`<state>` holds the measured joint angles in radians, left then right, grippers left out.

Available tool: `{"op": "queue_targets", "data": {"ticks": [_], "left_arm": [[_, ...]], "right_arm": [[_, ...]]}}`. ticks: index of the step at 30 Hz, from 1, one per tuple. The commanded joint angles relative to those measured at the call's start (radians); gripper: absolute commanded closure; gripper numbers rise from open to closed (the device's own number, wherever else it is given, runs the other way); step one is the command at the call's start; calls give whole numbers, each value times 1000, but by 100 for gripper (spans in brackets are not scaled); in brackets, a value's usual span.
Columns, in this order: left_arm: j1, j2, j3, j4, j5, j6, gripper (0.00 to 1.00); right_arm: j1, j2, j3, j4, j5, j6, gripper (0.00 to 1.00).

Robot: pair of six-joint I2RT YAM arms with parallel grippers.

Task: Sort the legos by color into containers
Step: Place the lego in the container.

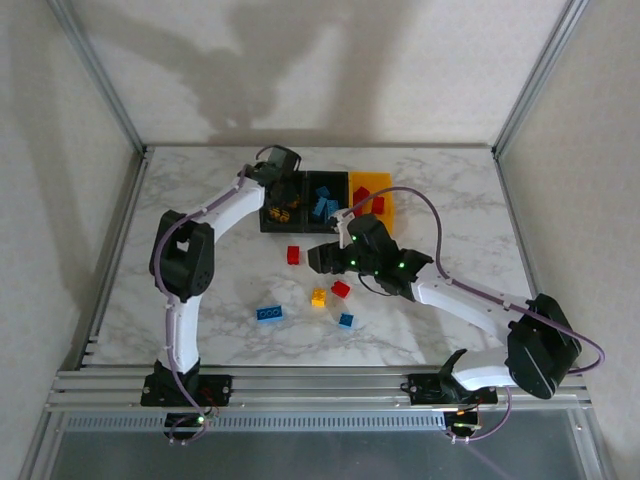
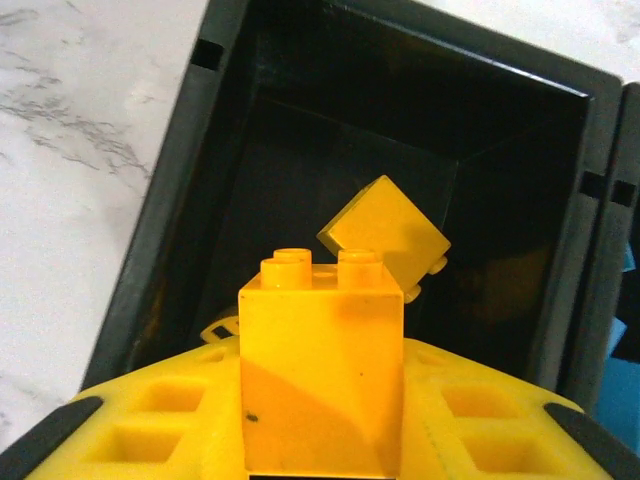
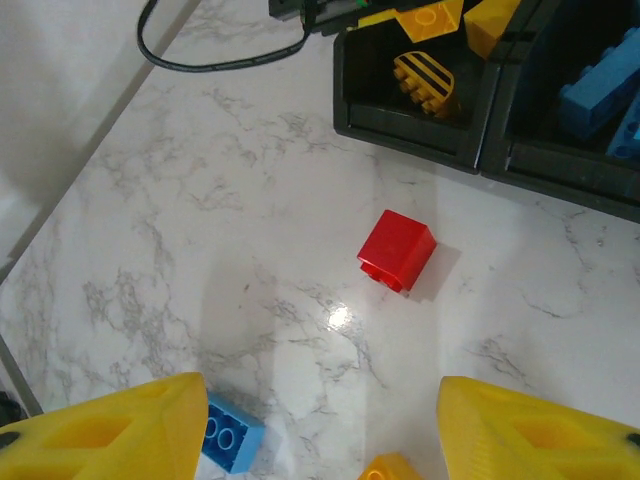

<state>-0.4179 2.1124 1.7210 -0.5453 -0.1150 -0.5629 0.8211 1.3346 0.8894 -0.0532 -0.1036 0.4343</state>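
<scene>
Release of yellow brick (image 2: 320, 375) into left black bin (image 2: 170, 220): left gripper (image 2: 320, 425) holds it over the bin floor (a second yellow piece (image 2: 385, 235) lies there), so the jaws should part only while centred within the walls. Wide and empty, right gripper (image 3: 320, 430) hovers near red brick (image 3: 397, 250).

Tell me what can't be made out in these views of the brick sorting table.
Left wrist: whether the left gripper clamps the yellow plastic brick; the brick covers the contact.
Top external: the count in the left black plastic bin; the left gripper overhangs it.
Right wrist: a blue studded brick, half behind a yellow finger of the right gripper; a second yellow brick, cut by the bottom edge.
</scene>
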Motion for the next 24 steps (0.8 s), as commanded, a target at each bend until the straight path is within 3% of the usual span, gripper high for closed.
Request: {"op": "queue_targets", "data": {"ticks": [1, 4, 12, 24], "left_arm": [[-13, 24, 45, -49, 13, 20, 60], [-16, 22, 50, -53, 7, 21, 52], [-38, -85, -11, -8, 22, 26, 47], [-67, -403, -333, 150, 118, 70, 40]], "right_arm": [[-11, -26, -12, -11, 18, 6, 38], [-16, -26, -12, -13, 19, 3, 38], [-29, -25, -6, -14, 26, 4, 38], [-59, -28, 16, -79, 92, 34, 35]]}}
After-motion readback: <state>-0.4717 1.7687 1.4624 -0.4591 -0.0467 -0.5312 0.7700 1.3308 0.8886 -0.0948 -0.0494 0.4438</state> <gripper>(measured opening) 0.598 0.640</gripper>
